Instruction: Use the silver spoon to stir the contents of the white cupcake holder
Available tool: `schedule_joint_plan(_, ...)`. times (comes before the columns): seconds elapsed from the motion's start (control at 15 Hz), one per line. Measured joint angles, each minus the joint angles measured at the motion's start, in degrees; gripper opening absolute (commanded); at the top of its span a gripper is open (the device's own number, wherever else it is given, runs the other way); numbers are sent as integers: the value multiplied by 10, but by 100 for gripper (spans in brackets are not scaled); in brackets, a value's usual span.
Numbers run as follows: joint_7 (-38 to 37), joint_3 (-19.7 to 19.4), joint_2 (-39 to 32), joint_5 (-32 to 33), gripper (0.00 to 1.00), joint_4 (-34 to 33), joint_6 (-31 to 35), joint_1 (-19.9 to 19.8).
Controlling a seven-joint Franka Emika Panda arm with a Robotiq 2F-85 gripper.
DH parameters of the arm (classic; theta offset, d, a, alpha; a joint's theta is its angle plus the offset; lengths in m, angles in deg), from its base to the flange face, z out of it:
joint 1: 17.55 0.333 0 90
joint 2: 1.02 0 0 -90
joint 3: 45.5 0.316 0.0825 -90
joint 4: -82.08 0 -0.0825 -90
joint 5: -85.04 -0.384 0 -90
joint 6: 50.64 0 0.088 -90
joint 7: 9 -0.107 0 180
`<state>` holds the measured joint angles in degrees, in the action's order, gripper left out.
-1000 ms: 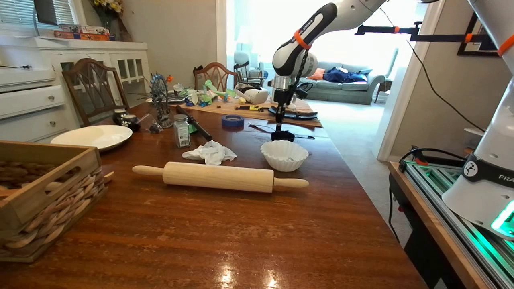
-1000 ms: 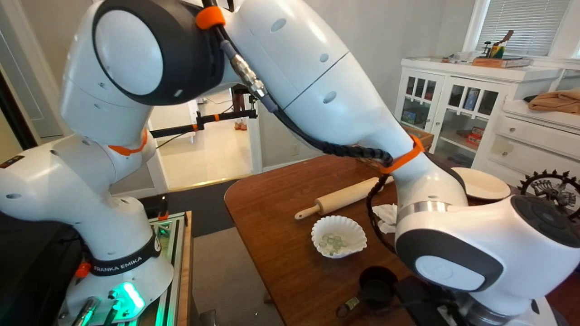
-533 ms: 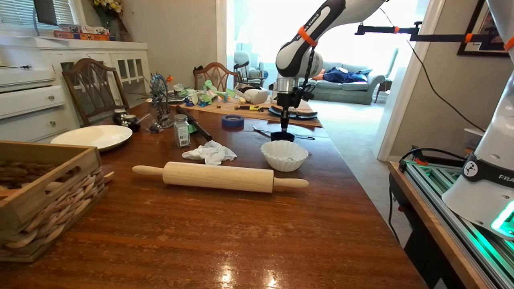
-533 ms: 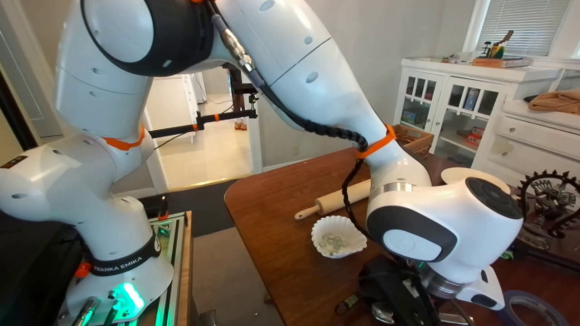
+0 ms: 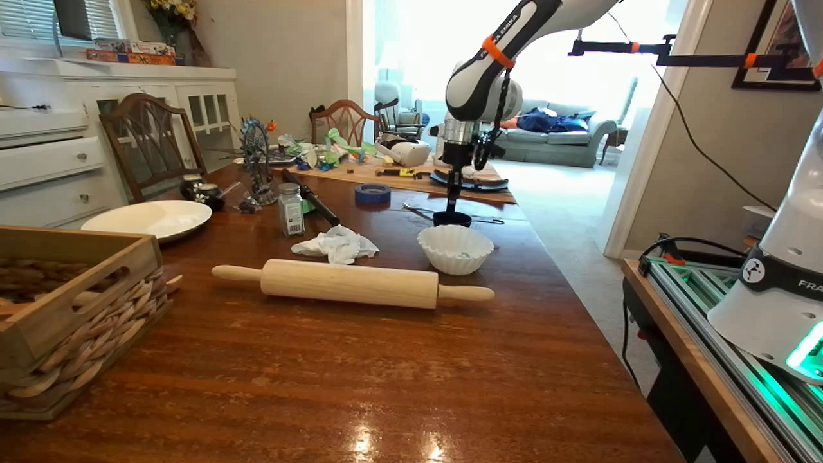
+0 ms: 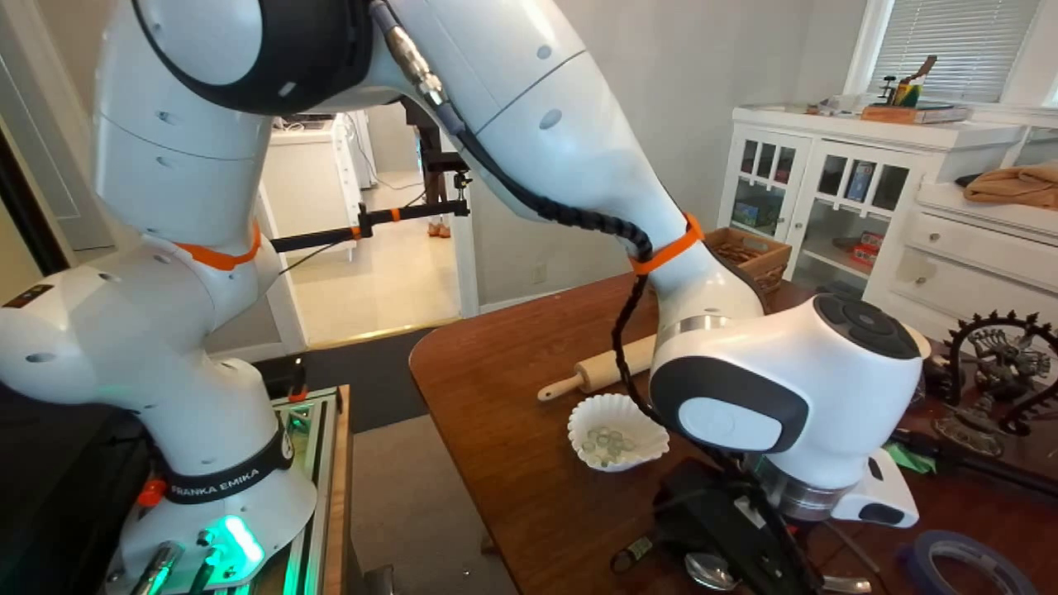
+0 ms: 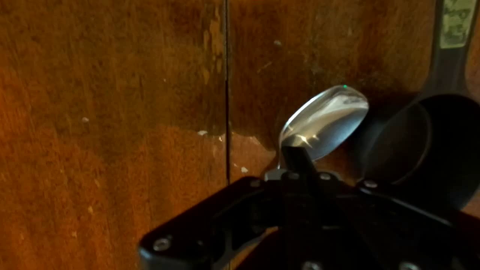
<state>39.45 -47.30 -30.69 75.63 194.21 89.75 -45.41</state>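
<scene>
The claw (image 7: pixel 294 153) is apparently pinching the spoon (image 7: pixel 325 122) near its neck, right of centre in the wrist view, jaws almost meeting. The holder (image 5: pixel 455 251) is sitting just right of centre in an exterior view. A clean lift is probably depending on rising straight up, clearing the black cup (image 7: pixel 427 150) at the wrist view's right, and guarding against the spoon swivelling.

Shiny silver spoon (image 7: pixel 325 120) gripped nr neck, apart frm upright wht fluted cupcake holder (image 5: pixel 454 247) w/ clear pcs (image 6: pixel 607 445) inside.
</scene>
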Motion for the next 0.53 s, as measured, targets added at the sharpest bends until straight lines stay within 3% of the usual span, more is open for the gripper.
schedule_joint_plan(0.33,98,1,42,8,0,16,-8,2)
schedule_joint_plan(0.53,87,-16,47,16,0,9,-8,12)
